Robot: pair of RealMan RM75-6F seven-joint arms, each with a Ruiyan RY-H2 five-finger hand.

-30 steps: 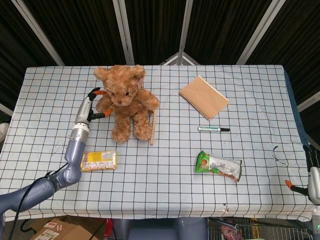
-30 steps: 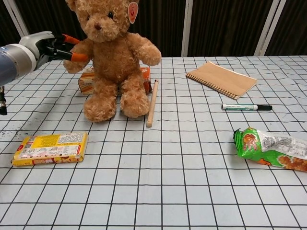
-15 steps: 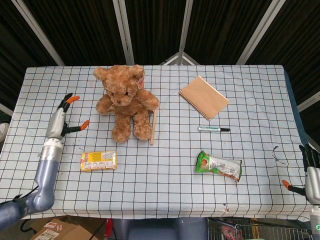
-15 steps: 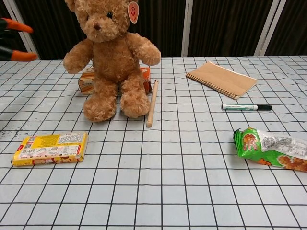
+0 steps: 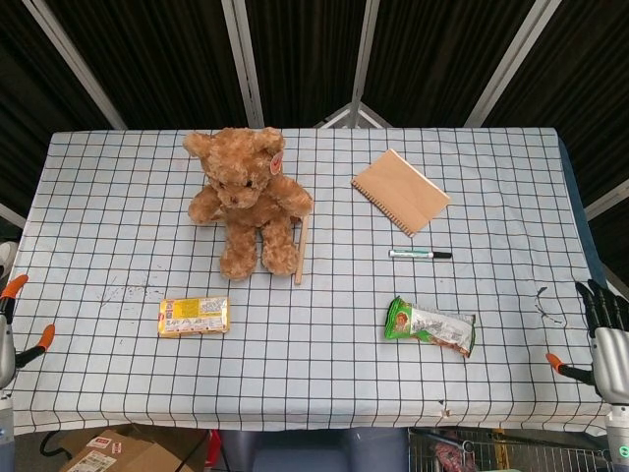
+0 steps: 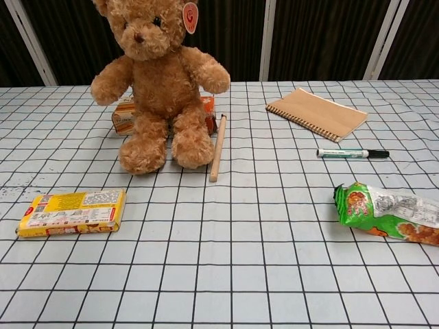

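A brown teddy bear (image 5: 246, 197) (image 6: 161, 82) sits upright at the back left of the checkered table (image 5: 324, 383). Behind it an orange box (image 6: 123, 115) peeks out, and a wooden stick (image 5: 301, 251) (image 6: 218, 147) lies by its right leg. My left hand (image 5: 8, 334) hangs off the table's left edge, orange-tipped fingers apart, holding nothing. Nearest to it is a yellow packet (image 5: 195, 317) (image 6: 72, 212). My right hand (image 5: 604, 339) hovers off the front right corner, fingers spread, empty. Neither hand appears in the chest view.
A tan spiral notebook (image 5: 400, 191) (image 6: 317, 113) lies at the back right, with a marker (image 5: 421, 254) (image 6: 352, 153) in front of it. A green snack bag (image 5: 430, 326) (image 6: 384, 211) rests nearer the front. A cardboard box (image 5: 108, 454) sits below the table's front left.
My left hand has pulled away from the bear's arm, moving left and toward the front until it is off the table edge and out of the chest view. The right hand barely shifted.
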